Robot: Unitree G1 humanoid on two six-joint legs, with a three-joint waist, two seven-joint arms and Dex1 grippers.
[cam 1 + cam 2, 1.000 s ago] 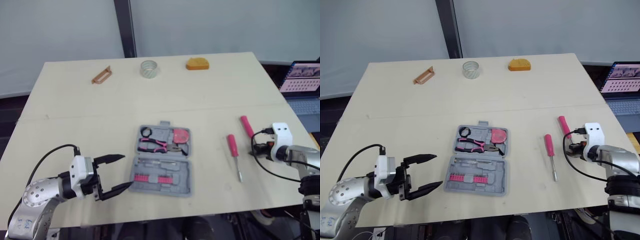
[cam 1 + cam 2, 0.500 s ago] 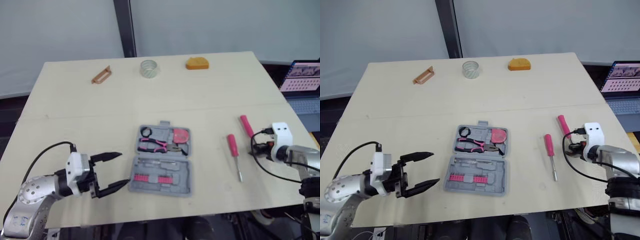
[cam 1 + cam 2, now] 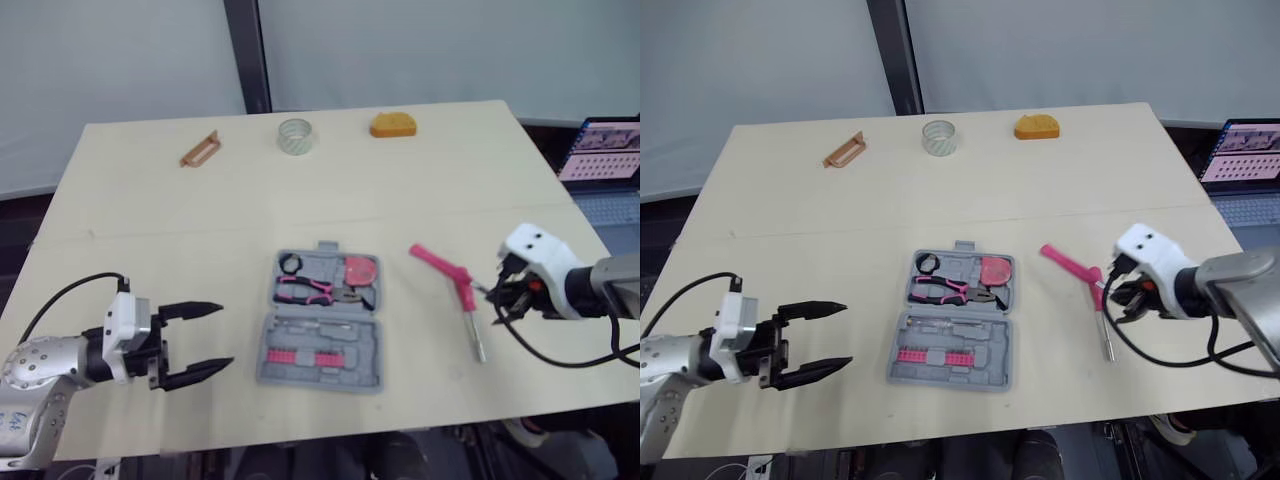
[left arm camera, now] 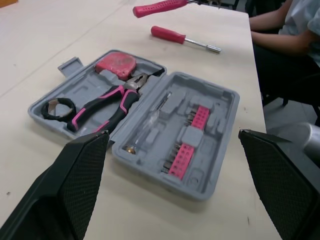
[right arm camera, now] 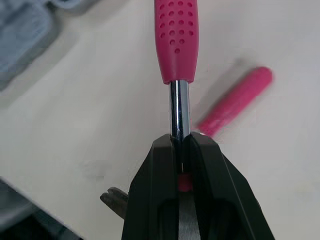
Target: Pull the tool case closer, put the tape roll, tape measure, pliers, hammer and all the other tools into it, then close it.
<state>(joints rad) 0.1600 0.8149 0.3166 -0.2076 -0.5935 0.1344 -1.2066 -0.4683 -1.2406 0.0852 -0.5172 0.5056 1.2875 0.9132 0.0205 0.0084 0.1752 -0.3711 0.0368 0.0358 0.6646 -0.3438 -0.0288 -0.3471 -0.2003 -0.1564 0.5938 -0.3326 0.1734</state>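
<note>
The grey tool case (image 3: 372,348) lies open in the middle of the table, holding pink-handled pliers (image 3: 305,291), a red tape measure (image 3: 362,270) and a row of pink bits. My right gripper (image 3: 490,292) is shut on the steel shaft of the hammer (image 5: 179,112); its pink handle (image 3: 438,264) points toward the case, just above the table. A pink screwdriver (image 3: 470,312) lies beneath it. My left gripper (image 3: 192,341) hangs open left of the case, empty. The tape roll (image 3: 296,135) sits at the far edge.
An orange object (image 3: 394,124) and a copper-coloured bracket (image 3: 200,150) lie along the table's far edge. A laptop (image 3: 605,160) stands off the right side. A seated person's arm (image 4: 280,35) appears beyond the table in the left wrist view.
My right gripper has lifted the hammer and swung it left, its handle now pointing at the case. My left arm has drawn back to the left, away from the case.
</note>
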